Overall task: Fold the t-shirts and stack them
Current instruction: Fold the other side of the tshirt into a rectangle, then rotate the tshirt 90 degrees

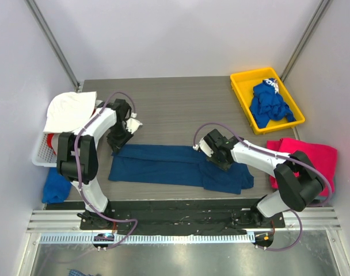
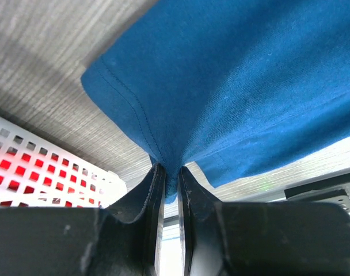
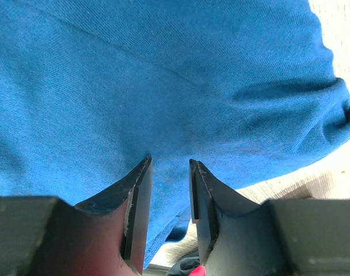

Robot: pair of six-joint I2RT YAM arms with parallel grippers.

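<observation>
A dark blue t-shirt [image 1: 163, 164] lies spread lengthwise on the table, and no print shows on it. My left gripper [image 1: 118, 140] is shut on its far left corner, with the hem pinched between the fingertips in the left wrist view [image 2: 170, 168]. My right gripper [image 1: 217, 160] sits on the shirt's right part. In the right wrist view [image 3: 170, 162] its jaws are apart and the tips rest against the blue cloth [image 3: 163, 75]. A magenta-pink shirt [image 1: 313, 155] lies at the right edge. A royal-blue shirt with white lettering [image 1: 270, 103] is bunched in a yellow tray [image 1: 239, 86].
A white perforated basket [image 1: 41, 152] stands at the left edge, close to my left gripper, with a white cloth [image 1: 68, 109] draped over it; it also shows in the left wrist view [image 2: 37, 178]. Another blue cloth [image 1: 55, 187] lies off the table's near left corner.
</observation>
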